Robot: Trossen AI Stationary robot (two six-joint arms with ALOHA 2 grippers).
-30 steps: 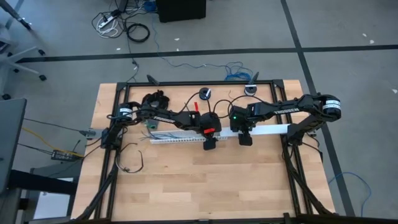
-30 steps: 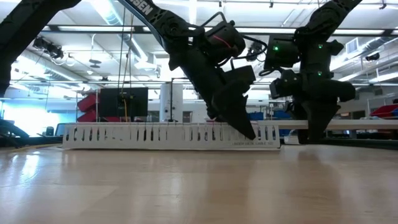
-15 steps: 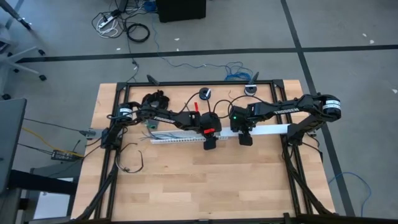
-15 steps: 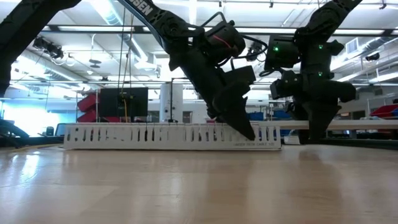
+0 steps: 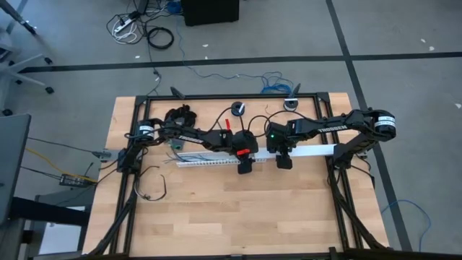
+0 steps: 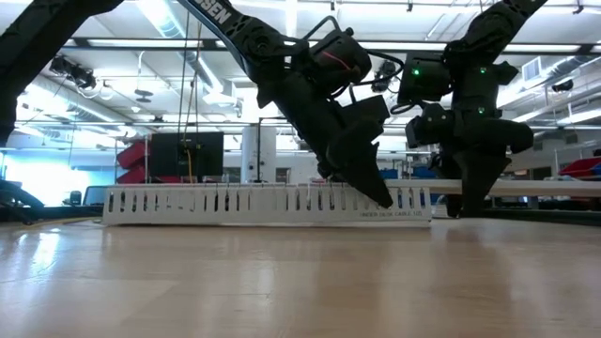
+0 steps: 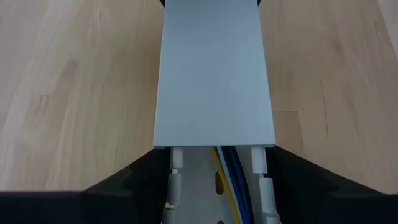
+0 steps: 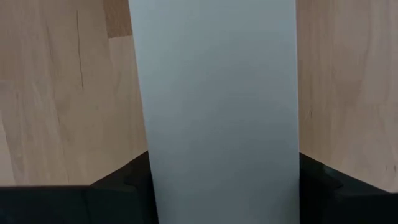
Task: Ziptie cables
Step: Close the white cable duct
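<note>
Left end effector straddles the white slotted duct at its lid edge, fingers pinching the duct walls. Right end effector likewise grips the flat white lid. Cables lie inside the duct on the worktop, partly covered.

The cables run lengthwise inside the white slotted duct between my fingers, thin blue, dark and yellow strands lying side by side. They pass under the flat white cover and out of sight.

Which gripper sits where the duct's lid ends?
The left gripper: the white slotted duct is open beside its fingers, wires showing. The right gripper straddles solid lid.
</note>
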